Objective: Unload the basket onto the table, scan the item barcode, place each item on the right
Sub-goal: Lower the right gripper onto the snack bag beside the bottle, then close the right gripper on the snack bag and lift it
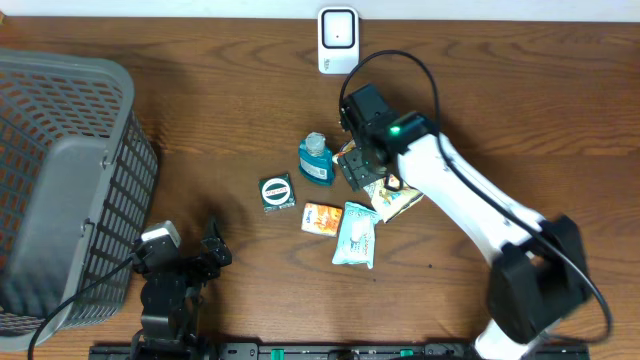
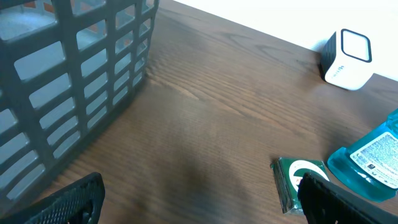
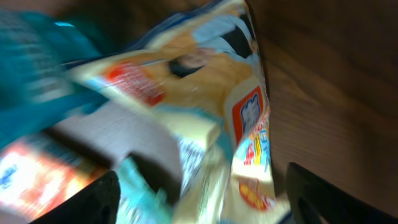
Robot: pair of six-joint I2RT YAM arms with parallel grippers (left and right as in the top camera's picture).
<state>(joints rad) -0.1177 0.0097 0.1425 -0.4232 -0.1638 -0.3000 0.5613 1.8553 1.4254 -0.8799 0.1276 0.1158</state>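
From the overhead, the right gripper [image 1: 362,172] hangs over the cluster of goods at the table's middle. It sits on the 9 o'clock edge of a yellowish snack bag [image 1: 397,200], and the white arm running back toward 5 o'clock hides part of that bag. The overhead view does not show how the jaws stand. The right wrist view does: the right gripper [image 3: 199,202] has its two dark fingers [image 3: 87,202] set wide apart with the crumpled snack bag [image 3: 205,93] between them. The picture is blurred, so whether either pad touches the wrapper cannot be told, and no pinch shows. Only the overhead lays out the neighbours: a blue bottle [image 1: 317,158] just at 9 o'clock of the gripper, a green box [image 1: 277,192] farther toward 8 o'clock, an orange packet [image 1: 321,218] and a pale pouch [image 1: 355,235] at 6 o'clock. The white scanner [image 1: 338,40] stands at 12 o'clock by the far edge, well apart from the bag. The left gripper [image 1: 212,250] hangs at 8 o'clock beside the grey basket [image 1: 60,150]. Its own camera shows the left gripper [image 2: 199,208] spread wide and holding nothing. That view shows the basket [image 2: 62,93] wall close up at 10 o'clock, the green box [image 2: 298,183] and blue bottle [image 2: 373,155] at 4 o'clock, and the scanner [image 2: 347,59] at 2 o'clock.
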